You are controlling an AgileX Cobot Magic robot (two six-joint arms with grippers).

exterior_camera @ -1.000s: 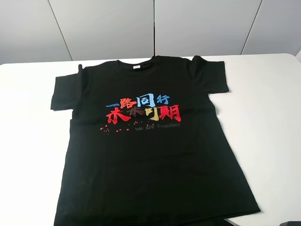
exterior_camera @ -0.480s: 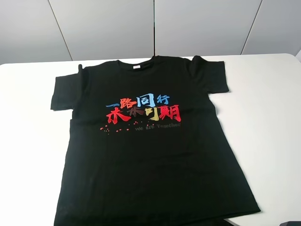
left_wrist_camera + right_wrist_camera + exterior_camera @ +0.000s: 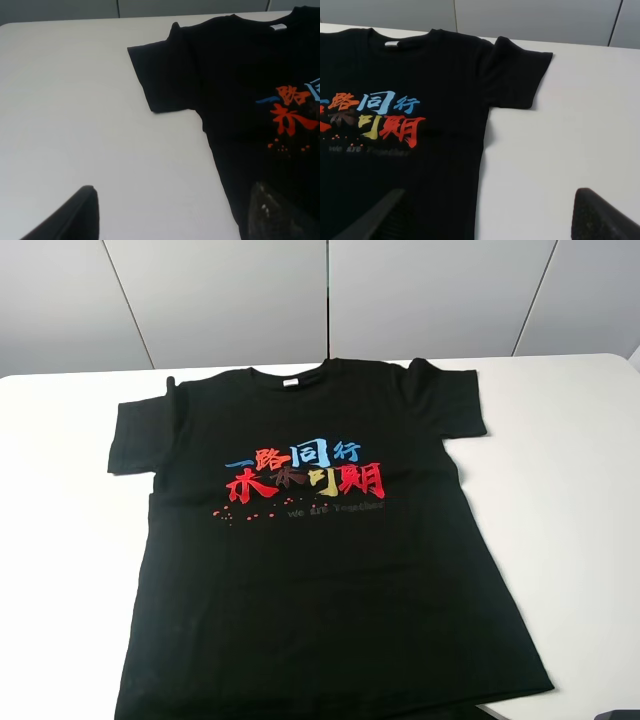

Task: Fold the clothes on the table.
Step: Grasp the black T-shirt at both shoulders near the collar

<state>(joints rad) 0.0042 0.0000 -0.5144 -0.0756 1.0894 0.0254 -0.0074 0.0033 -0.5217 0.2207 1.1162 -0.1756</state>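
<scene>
Clothes (image 3: 320, 570), one black printed T-shirt, are lying flat, print up, on the white desk (image 3: 570, 490), collar pointing to 12 o'clock, hem to 6. Left fingers (image 3: 75, 217) are hanging spread wide, gripping nothing, straddling the shirt's 9 o'clock edge; right fingers (image 3: 600, 215) are hanging equally released and empty, straddling its 3 o'clock edge.

I count one black short-sleeved cotton T-shirt (image 3: 320, 580), with two sleeves (image 3: 140, 435), two rows of coloured printed characters (image 3: 305, 470) and one small white neck label (image 3: 290, 382). There is one large white table (image 3: 570, 490). Behind it I make out four grey wall panels (image 3: 230, 300). My wrist cameras show two grippers, the left gripper (image 3: 175, 220) and the right gripper (image 3: 490, 220), each with two dark fingers (image 3: 80, 215).
</scene>
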